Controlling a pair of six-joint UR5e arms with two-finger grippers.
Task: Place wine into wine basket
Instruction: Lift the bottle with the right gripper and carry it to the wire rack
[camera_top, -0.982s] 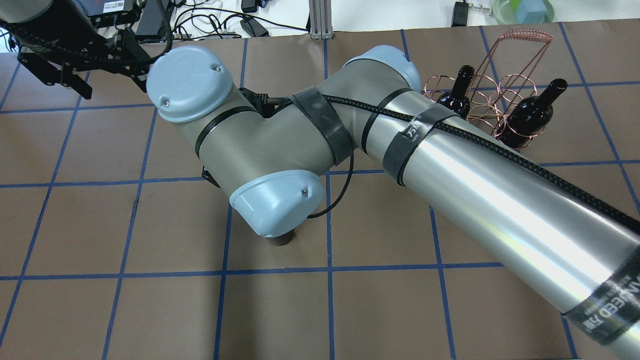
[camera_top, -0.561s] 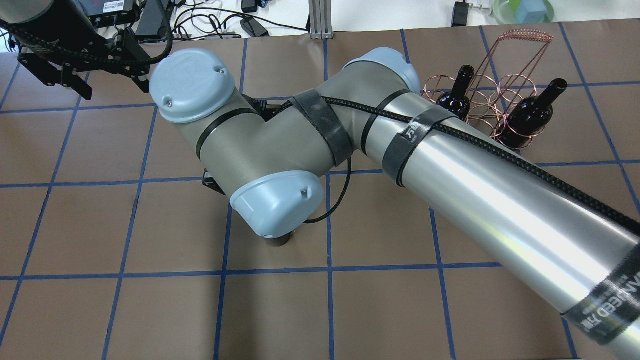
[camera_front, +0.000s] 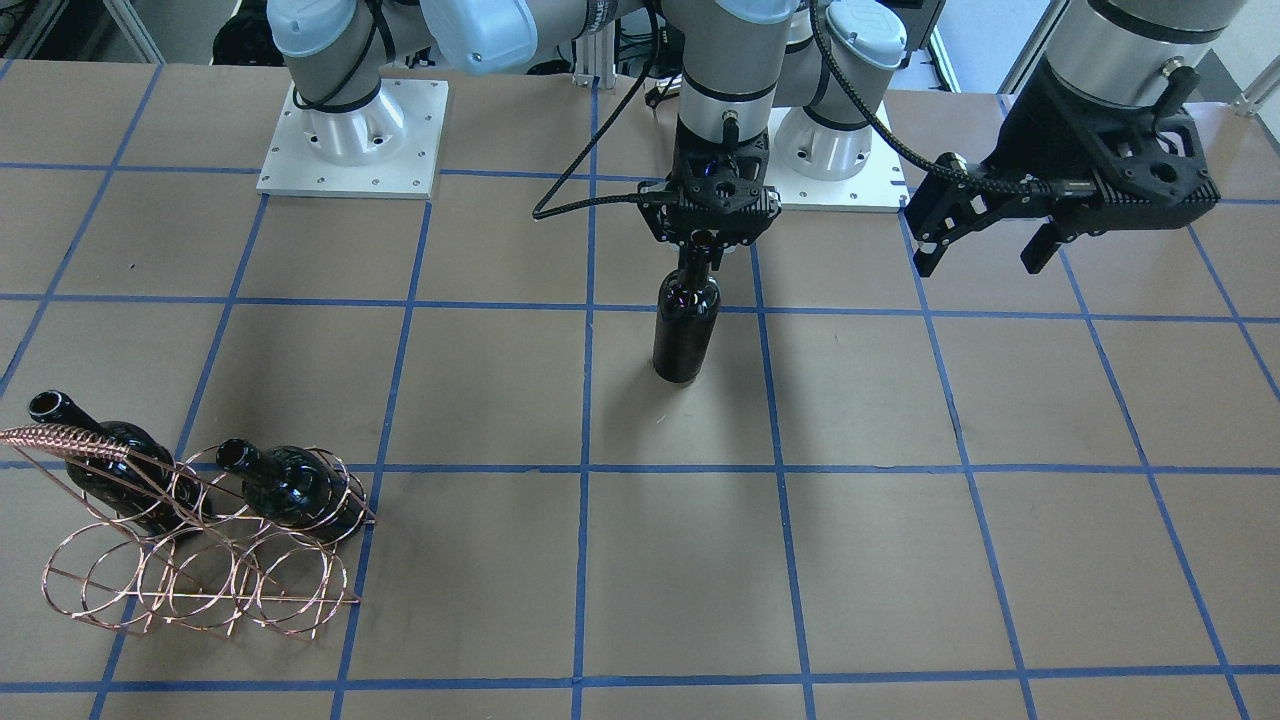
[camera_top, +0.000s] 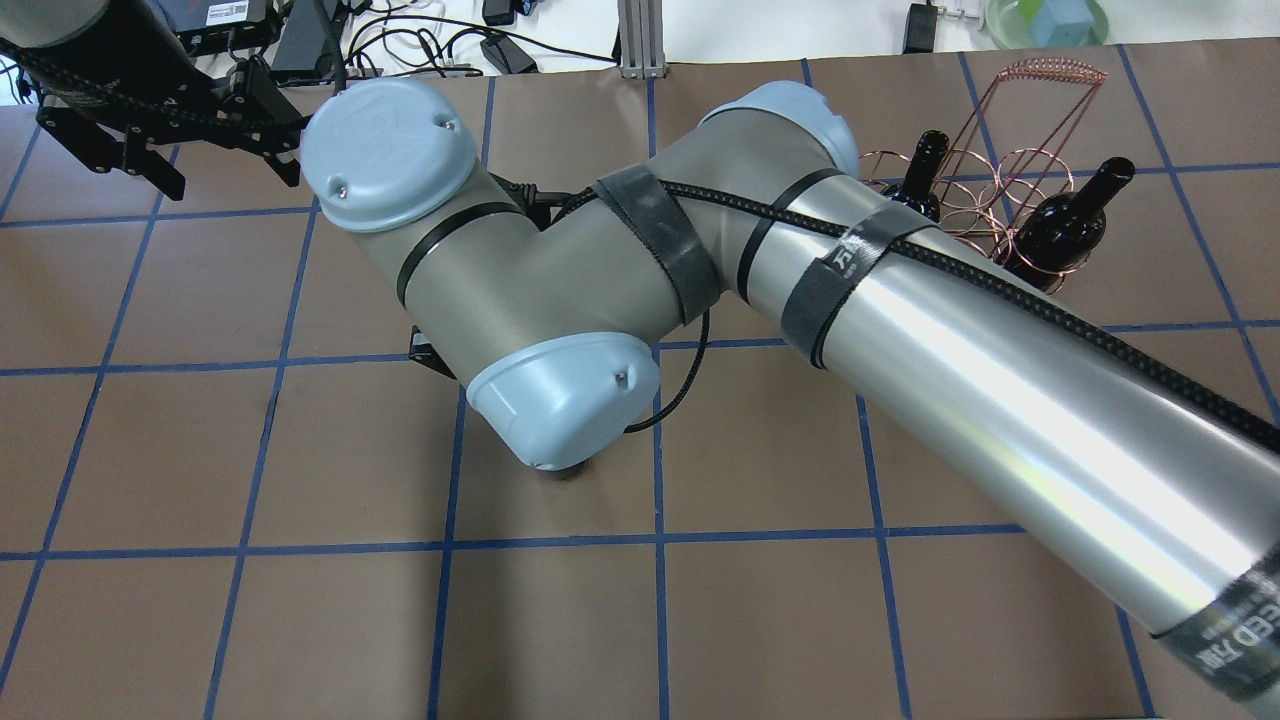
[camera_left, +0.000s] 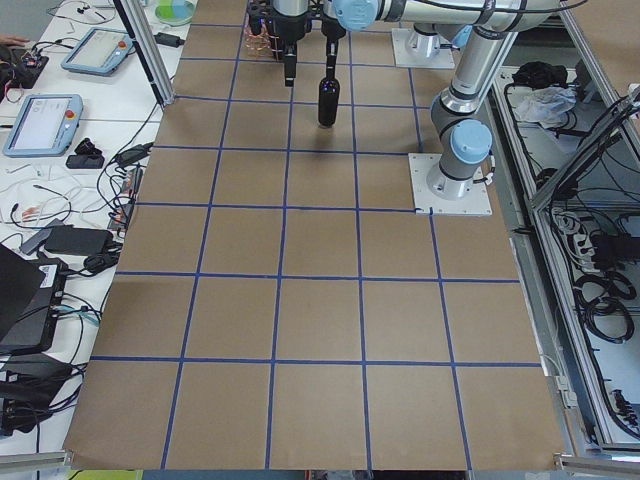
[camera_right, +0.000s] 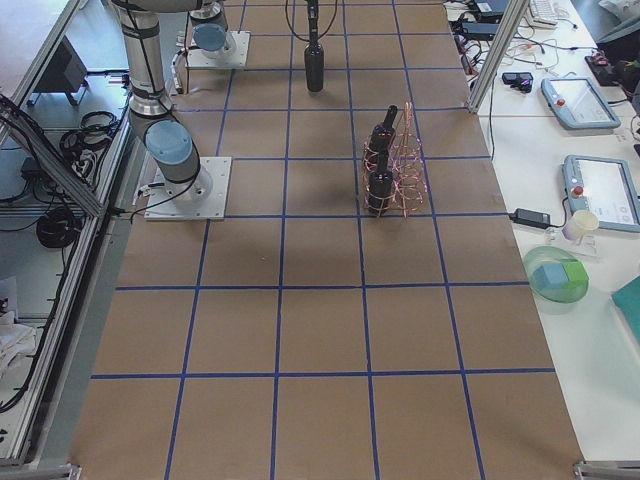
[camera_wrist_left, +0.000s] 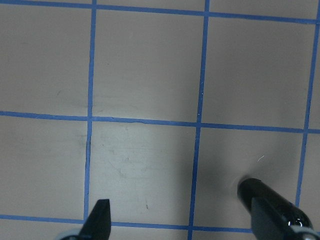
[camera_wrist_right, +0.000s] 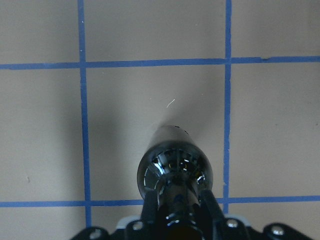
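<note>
Centrally, the right gripper (camera_front: 711, 243) is clamped on the neck of the wine (camera_front: 686, 335), its fingers closed just under the lip. The right wrist view looks straight down over the glossy shoulder. The bottle's long axis is vertical, with the neck up inside the gripper. Whether the base rests on the table (camera_front: 900, 560) or just clears it cannot be told.

Outward from the grasp, the wine basket (camera_front: 240, 592) stands well apart from the held bottle. It lies toward the robot's right and farther from the bases — the diagonal that the carry must follow. Two other bottles (camera_front: 295, 490) are already seated in it, necks uppermost, and empty copper rings show around them.

The right arm is the nearer arm to the basket, and it already has the load. The left gripper (camera_front: 985, 250) hangs over the opposite side of the table, fingers spread wide with nothing between them, and is farther from the basket.

Judged from this layout, the coming move is a lift and a sweep to the robot's right and away from the bases. The bottle's base must then be lined up over a free ring — clear of the seated necks and the coiled handle.
</note>
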